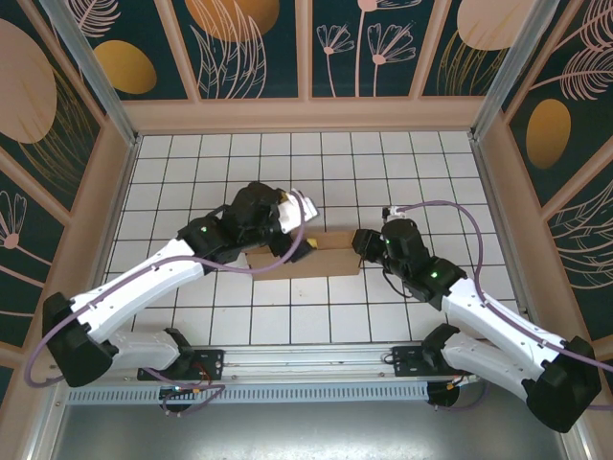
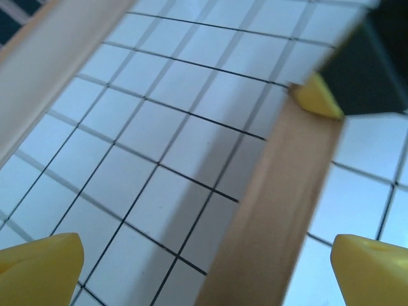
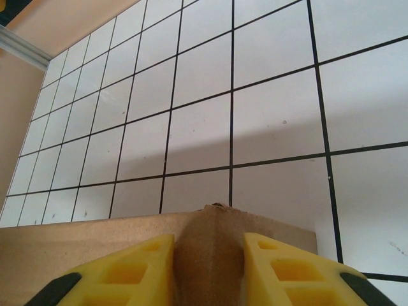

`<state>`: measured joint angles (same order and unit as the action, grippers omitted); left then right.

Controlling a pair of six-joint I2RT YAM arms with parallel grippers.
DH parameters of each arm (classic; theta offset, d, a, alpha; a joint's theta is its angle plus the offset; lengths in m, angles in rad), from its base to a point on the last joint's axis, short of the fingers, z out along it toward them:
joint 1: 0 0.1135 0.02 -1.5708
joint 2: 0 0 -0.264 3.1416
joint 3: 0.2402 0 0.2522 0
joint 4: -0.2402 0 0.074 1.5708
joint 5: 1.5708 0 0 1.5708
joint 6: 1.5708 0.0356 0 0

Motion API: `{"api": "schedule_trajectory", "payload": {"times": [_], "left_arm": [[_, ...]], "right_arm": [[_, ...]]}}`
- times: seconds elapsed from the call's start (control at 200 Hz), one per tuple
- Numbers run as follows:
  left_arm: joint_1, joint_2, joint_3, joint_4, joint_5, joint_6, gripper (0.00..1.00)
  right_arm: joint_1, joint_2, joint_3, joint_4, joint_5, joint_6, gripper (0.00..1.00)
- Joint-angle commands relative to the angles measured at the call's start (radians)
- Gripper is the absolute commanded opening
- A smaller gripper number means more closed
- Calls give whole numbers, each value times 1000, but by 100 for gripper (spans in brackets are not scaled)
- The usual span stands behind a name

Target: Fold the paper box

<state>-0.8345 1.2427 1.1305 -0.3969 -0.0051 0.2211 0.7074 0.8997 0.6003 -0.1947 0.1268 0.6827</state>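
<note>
Box: paper box (image 1: 330, 261) sits in the middle of the white tiled tabletop (image 1: 383, 172), between both arms | left fingers (image 2: 39, 268): spread wide apart, in the air above the box, not squeezing | right fingers (image 3: 135, 271): squeezing a folded bit of the box at its right end

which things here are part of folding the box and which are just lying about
In the job: plain brown corrugated cardboard paper box; left gripper, open above the box; right gripper, shut on its end.
Just there: white gridded tabletop; teal plant-patterned wall panels; purple arm cables.
</note>
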Motion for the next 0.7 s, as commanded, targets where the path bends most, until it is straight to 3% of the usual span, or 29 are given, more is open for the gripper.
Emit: {"api": "schedule_trajectory", "payload": {"times": [0.0, 0.07, 0.185, 0.275, 0.435, 0.545, 0.696], "left_arm": [[41, -50, -21, 60, -156, -330, 99], [61, -100, -37, 26, -205, -481, 99], [95, -243, -145, 38, -179, -713, 98], [129, -326, -226, 20, -142, -865, 81], [177, -402, -309, -32, -110, -1003, 76], [203, -454, -407, 45, -55, -1073, 76], [242, -453, -452, 72, -54, -1086, 77]], "right_arm": [[30, 15, -3, -111, 55, 2, 31], [38, 13, -8, -118, 71, 1, 31], [44, 2, -16, -121, 83, -1, 31], [46, 2, -16, -118, 79, 2, 31], [49, 3, -17, -123, 80, -3, 31], [50, 8, -22, -122, 69, -3, 31], [56, 8, -28, -120, 65, 4, 31]]}}
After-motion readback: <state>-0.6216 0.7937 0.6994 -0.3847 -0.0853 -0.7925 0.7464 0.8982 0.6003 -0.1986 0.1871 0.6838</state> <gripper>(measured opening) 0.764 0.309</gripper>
